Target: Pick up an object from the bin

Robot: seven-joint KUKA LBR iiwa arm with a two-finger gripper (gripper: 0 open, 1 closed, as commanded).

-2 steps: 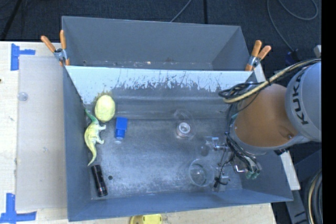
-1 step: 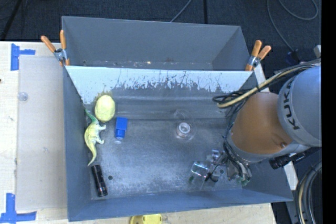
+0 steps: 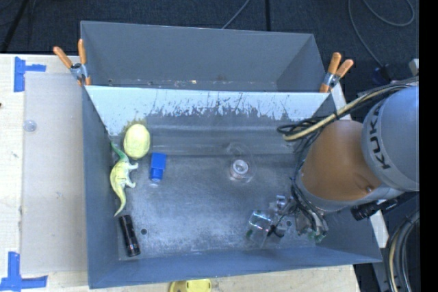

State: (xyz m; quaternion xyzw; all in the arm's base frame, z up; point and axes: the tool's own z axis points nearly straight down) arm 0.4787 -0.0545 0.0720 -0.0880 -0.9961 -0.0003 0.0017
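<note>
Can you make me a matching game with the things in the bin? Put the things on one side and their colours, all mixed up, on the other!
Things:
1. toy dinosaur
2. small block
3. short stick
4. little round cap

Colours:
A. black
B. see-through
C. yellow-green
D. blue

Right pairs: 1-C, 2-D, 3-A, 4-B.

A grey metal bin is seen from above. Near its left wall are laid a yellow-green egg, a green toy dinosaur, a blue block and a black cylinder. A clear round piece is set mid-floor.
</note>
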